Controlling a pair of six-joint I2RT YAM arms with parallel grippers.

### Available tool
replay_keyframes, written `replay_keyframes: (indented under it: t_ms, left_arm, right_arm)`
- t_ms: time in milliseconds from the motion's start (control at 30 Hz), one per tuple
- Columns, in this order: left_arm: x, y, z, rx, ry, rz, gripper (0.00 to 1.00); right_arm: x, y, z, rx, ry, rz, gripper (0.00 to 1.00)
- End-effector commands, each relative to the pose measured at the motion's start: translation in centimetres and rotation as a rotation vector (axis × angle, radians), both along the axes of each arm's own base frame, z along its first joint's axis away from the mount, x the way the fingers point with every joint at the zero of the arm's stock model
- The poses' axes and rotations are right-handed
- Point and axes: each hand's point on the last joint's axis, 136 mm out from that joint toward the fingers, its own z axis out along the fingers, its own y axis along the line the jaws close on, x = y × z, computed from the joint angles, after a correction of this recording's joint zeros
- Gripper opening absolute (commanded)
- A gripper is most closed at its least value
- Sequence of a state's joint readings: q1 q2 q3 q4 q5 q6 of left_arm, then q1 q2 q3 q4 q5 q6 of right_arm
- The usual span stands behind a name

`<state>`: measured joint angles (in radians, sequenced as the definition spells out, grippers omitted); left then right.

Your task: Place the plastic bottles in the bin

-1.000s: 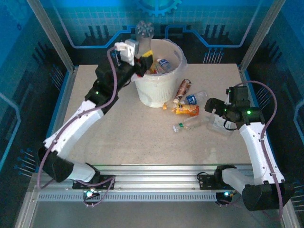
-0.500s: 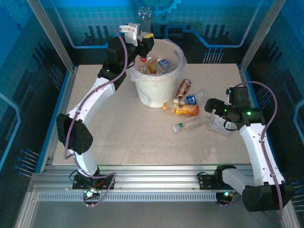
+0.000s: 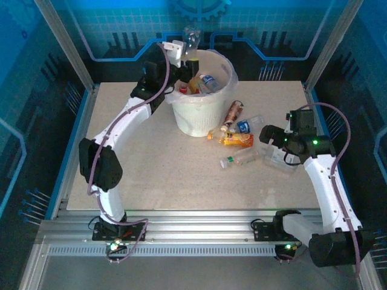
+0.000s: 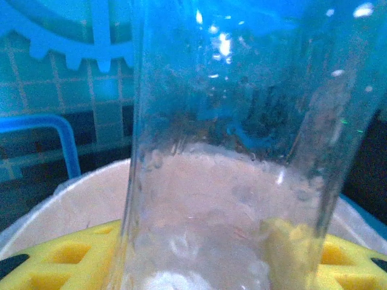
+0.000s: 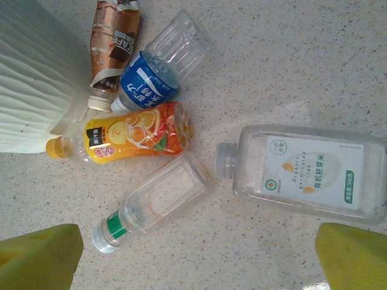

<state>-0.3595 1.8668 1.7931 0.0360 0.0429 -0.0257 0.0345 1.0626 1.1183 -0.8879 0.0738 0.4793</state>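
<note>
Top view, left gripper (image 3: 187,54): closed partway round a clear plastic bottle (image 3: 191,40) and holding it over the rim of the tall round white bin (image 3: 193,115), I'd judge so that letting go drops it inside.
Top view, bin: near the middle of the worktop's far edge, with several bottles lying in it.
Top view, right gripper (image 3: 275,145): jaws wide and holding nothing, above the loose bottles toward the right edge.
Left wrist view: the clear plastic bottle (image 4: 224,151) sits between the yellow foam pads (image 4: 60,266), with the bin's rim (image 4: 66,199) beneath.
Right wrist view: the yellow fingertips (image 5: 36,260) are spread apart. A flat clear white-labelled bottle (image 5: 308,172) and a clear green-ringed bottle (image 5: 154,205) lie nearest. The orange-labelled bottle (image 5: 133,139), blue-labelled bottle (image 5: 151,75) and brown-labelled bottle (image 5: 115,27) lie just beside the bin's wall (image 5: 30,78).
</note>
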Motion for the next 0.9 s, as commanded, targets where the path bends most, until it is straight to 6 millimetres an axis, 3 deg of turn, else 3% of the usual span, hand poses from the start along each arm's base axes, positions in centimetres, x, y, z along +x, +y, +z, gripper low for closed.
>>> replay_keyframes:
  t_ms: [0, 133, 233, 400, 633, 867]
  left_arm:
    - [0.3, -0.1, -1.6, 0.065, 0.043, -0.019, 0.54]
    - [0.4, -0.1, -3.3, 0.111, 0.089, -0.024, 0.63]
    - [0.4, -0.1, -3.9, 0.132, 0.107, -0.028, 0.76]
    - [0.2, -0.2, -2.6, 0.121, 0.086, -0.04, 0.96]
    - [-0.4, -0.2, 0.5, 0.084, 0.033, -0.045, 0.99]
    - [-2.4, 0.8, 4.4, 0.016, -0.005, -0.019, 0.99]
  right_arm:
    - [0.3, 0.4, 0.1, 0.004, -0.013, 0.004, 1.0]
    - [0.4, 0.4, 0.1, 0.003, -0.013, 0.005, 1.0]
    - [0.4, 0.4, 0.1, 0.005, -0.012, 0.005, 1.0]
    - [0.5, 0.5, 0.1, 0.001, -0.012, 0.009, 1.0]
    - [0.4, 0.2, -0.2, -0.019, 0.005, -0.005, 1.0]
    - [-0.1, -1.3, -1.3, -0.064, 0.058, -0.063, 1.0]
